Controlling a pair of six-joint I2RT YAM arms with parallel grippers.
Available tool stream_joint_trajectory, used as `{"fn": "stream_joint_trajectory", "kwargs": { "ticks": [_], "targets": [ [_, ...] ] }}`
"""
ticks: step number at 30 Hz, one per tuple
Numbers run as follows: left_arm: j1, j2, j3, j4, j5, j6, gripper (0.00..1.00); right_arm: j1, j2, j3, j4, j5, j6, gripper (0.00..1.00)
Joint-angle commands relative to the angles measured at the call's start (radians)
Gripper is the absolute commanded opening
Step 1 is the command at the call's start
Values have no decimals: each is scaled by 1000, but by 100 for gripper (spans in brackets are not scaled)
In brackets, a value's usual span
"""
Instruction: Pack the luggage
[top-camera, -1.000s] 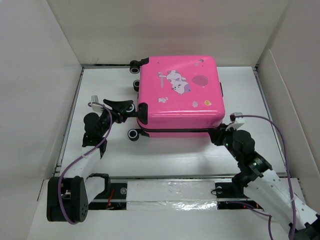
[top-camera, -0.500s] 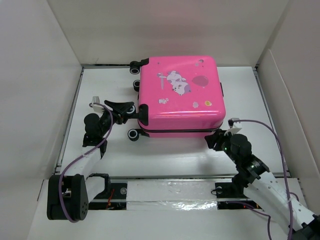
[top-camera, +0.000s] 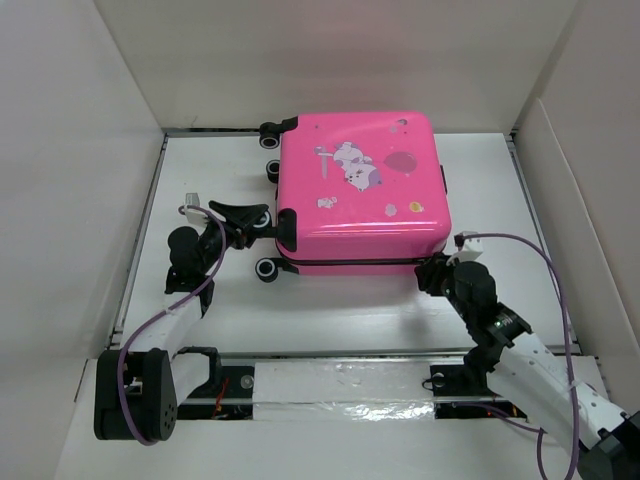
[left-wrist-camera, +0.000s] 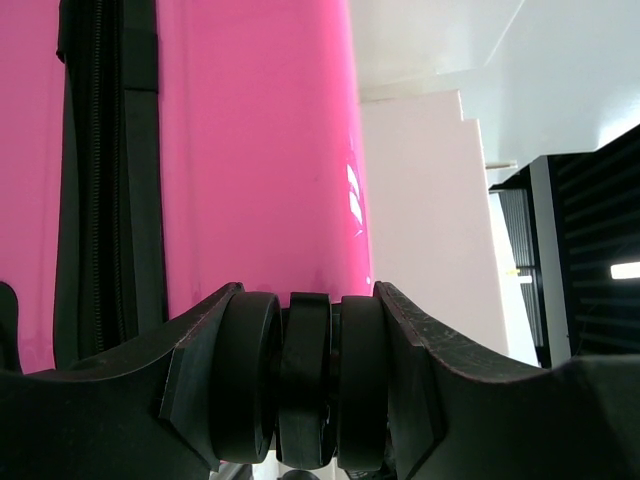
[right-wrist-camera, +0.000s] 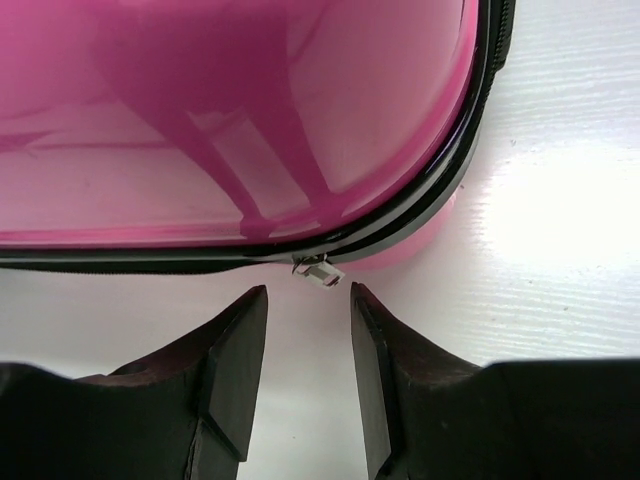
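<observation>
The left pincer (left-wrist-camera: 308, 300) is clamped on a black caster wheel (left-wrist-camera: 305, 390). Its two matte, slightly scuffed fingers (left-wrist-camera: 200, 400) press flat against the wheel's outer discs, and the wheel reads as a stack of rounded rubbery rings between them. Behind it rises the luggage (left-wrist-camera: 250, 150), a smooth, glossy bright pink hard shell. A dark zip band (left-wrist-camera: 100, 150) with a ribbed track runs along the seam.

The right pincer (right-wrist-camera: 308, 300) stands partly open, holding nothing. Its wedge-shaped dark fingers (right-wrist-camera: 235, 360) are set apart over the white counter (right-wrist-camera: 560, 200), whose surface shows faint streaks. Just ahead of the gap lies a small silvery zipper pull (right-wrist-camera: 320, 270), hanging from the black zip line (right-wrist-camera: 430, 215) where it curves round the case's rounded corner. The pull seems clear of both fingertips, though the margin is too slight to be sure. The shell above is shiny enough to mirror the fingers.

From above, the luggage (top-camera: 360, 200) lies closed and flat at the middle of the counter (top-camera: 330, 320), printed side up, with cartoon animals and a balloon. The left pincer (top-camera: 255, 218) meets its near left corner, the right pincer (top-camera: 432, 272) its near right corner. Further black-and-white casters (top-camera: 266, 270) jut from the left side.
</observation>
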Motion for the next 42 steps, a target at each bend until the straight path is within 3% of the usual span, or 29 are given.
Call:
{"fn": "stream_joint_trajectory", "kwargs": {
  "ticks": [1, 9, 22, 27, 29, 32, 34, 38, 42],
  "targets": [
    [2, -38, 26, 81, 34, 35, 0, -8, 25, 47, 88, 46, -25, 44],
    [2, -41, 22, 29, 30, 68, 0, -8, 65, 74, 166, 69, -94, 38],
    [2, -45, 12, 7, 29, 85, 0, -8, 191, 99, 246, 162, -126, 0],
    [-19, -31, -1, 18, 32, 117, 0, 4, 113, 36, 344, 91, -131, 0],
    [-65, -60, 4, -19, -27, 178, 0, 15, 108, 25, 365, 16, -127, 0],
    [-166, -92, 4, -96, -100, 226, 0, 76, 186, 77, 402, -121, -121, 0],
    [-188, -110, -8, -105, -123, 237, 0, 161, 332, 135, 413, -211, -118, 0],
    [-222, -127, -36, -109, -118, 245, 0, 355, 551, 322, 375, -229, -159, 0],
    [-249, -149, -62, -125, -141, 266, 0, 464, 706, 494, 298, -241, -198, 0]
  ]
}}
